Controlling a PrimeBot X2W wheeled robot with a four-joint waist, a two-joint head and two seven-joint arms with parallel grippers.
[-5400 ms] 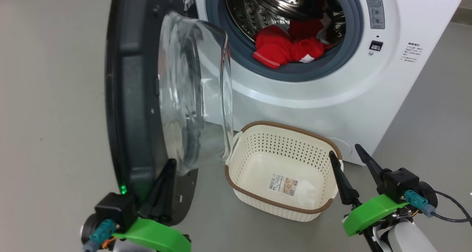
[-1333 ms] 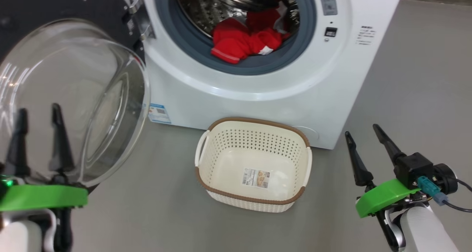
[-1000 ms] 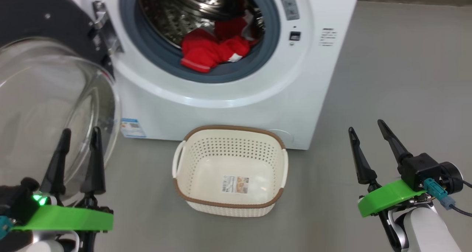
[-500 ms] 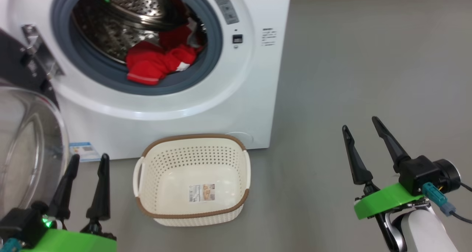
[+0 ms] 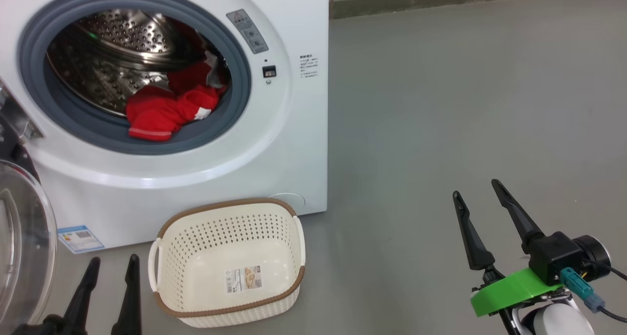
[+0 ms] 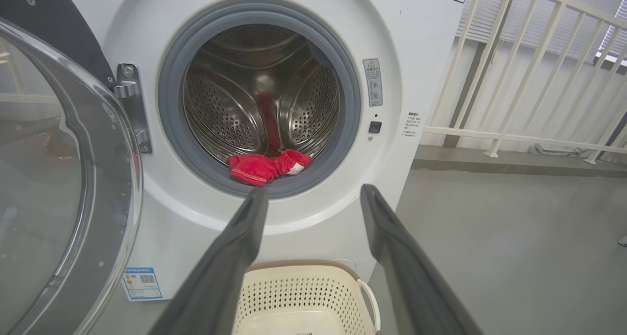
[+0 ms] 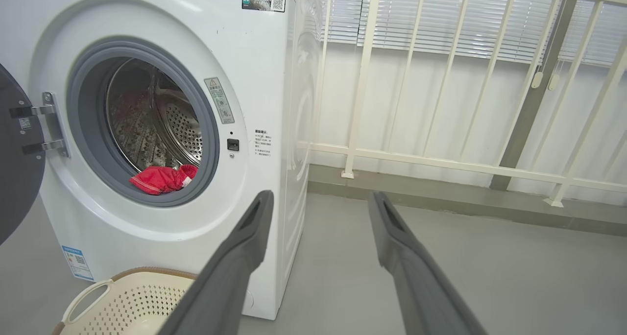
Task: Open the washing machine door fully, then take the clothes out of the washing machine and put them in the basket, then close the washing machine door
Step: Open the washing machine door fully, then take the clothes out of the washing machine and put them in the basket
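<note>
Two empty pincers, left gripper [image 5: 112,264] and right gripper [image 5: 476,189], gape apart; clothes [image 5: 166,112] may snag the gasket [image 5: 208,133] or miss the basket [image 5: 230,205].

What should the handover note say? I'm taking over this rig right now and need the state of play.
Left gripper: open, empty, low beside the basket.
Right gripper: open, empty, over the floor, right of the washing machine.
Washing machine door: swung wide open.
Clothes: red pile at the machine's mouth.
Basket: before the machine, no clothes in it.
Done: door opened. Left: clothes into basket, close door.
</note>
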